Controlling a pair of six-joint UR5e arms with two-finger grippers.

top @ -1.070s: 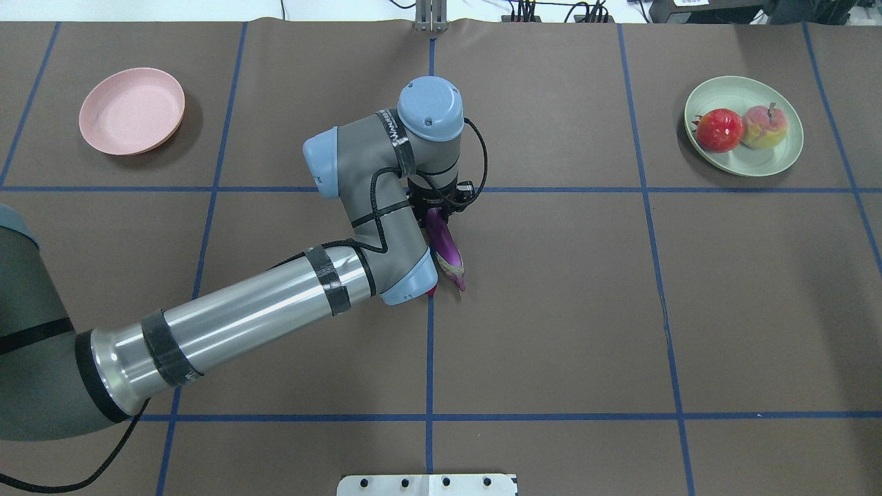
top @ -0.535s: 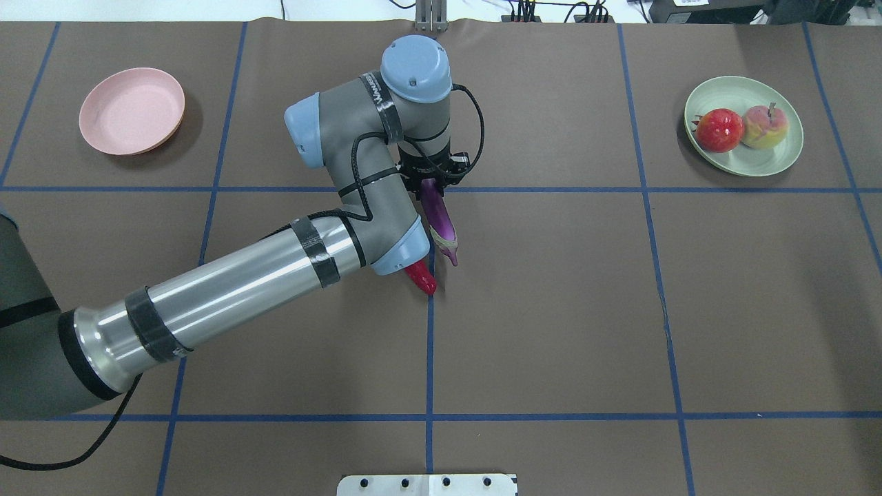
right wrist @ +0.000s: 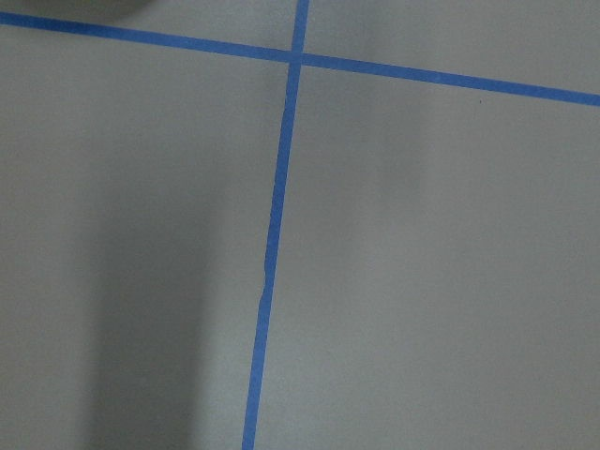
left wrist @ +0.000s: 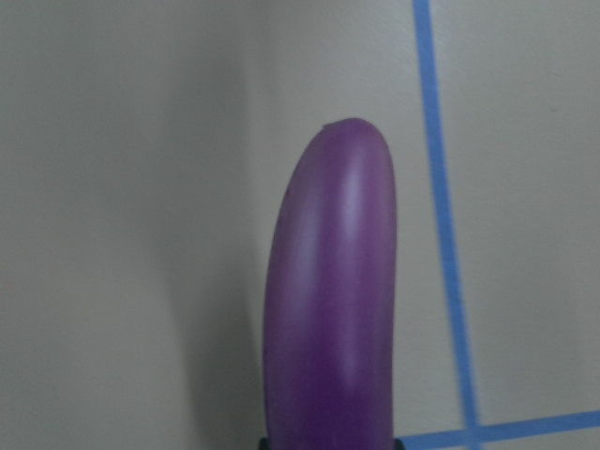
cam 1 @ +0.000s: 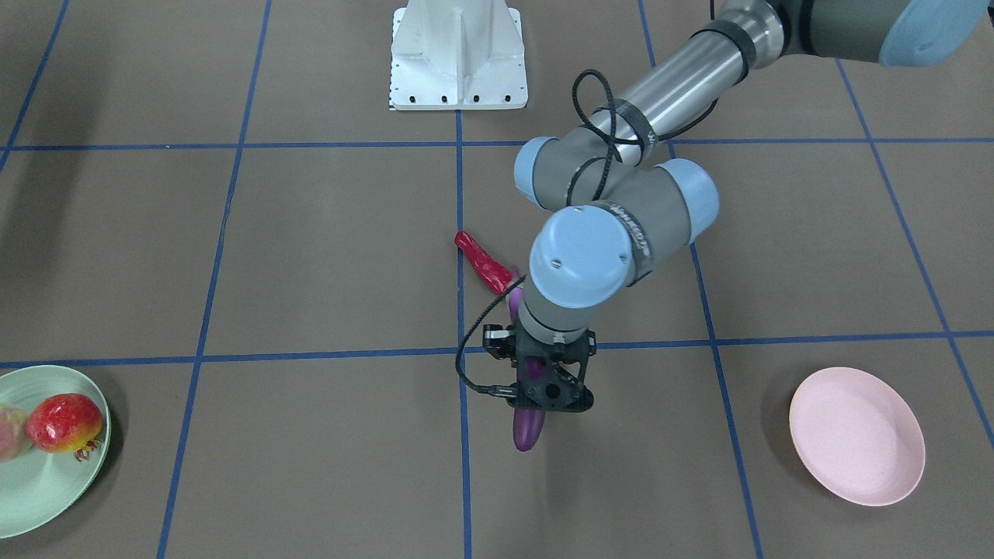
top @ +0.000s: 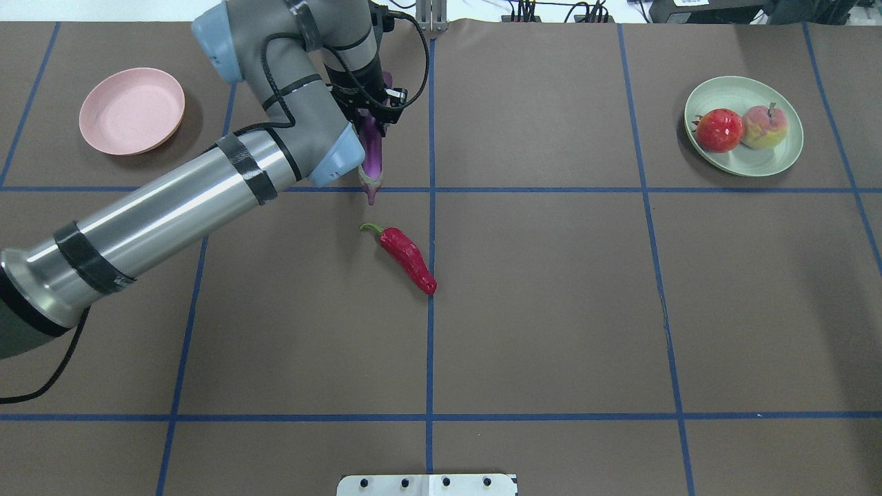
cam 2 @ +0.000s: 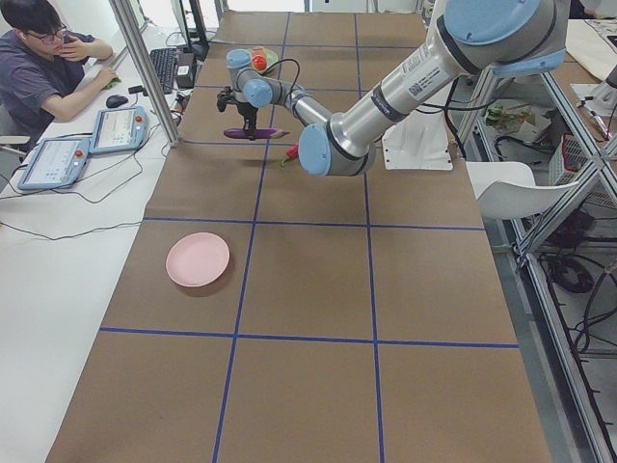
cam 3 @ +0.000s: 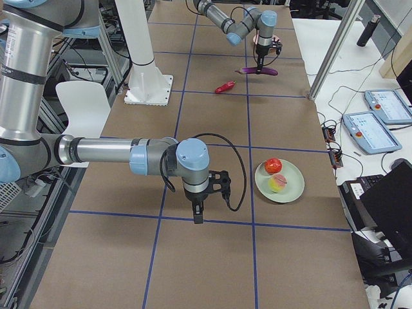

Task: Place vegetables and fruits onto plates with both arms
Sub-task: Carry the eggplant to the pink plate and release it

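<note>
My left gripper [top: 373, 112] is shut on the purple eggplant [top: 372, 157] and holds it above the table, calyx end hanging toward the robot; the left wrist view shows its rounded tip [left wrist: 333, 300]. The red chili pepper [top: 406, 258] lies on the table near the centre line. The pink plate [top: 131, 110] is empty at the far left. The mint green plate [top: 751, 164] at the far right holds the pomegranate [top: 719, 129] and the peach [top: 763, 127]. My right gripper [cam 3: 196, 215] shows only in the exterior right view, pointing down; I cannot tell whether it is open.
The white base block [top: 427, 484] sits at the table's near edge. Blue tape lines cross the brown table cover. An operator [cam 2: 39, 58] sits beside the far-left table edge with tablets [cam 2: 120, 130] near a metal post.
My left arm has lifted the eggplant and carried it away from the robot and leftward, toward the pink plate. The chili, earlier partly hidden under the arm, now lies fully uncovered.
</note>
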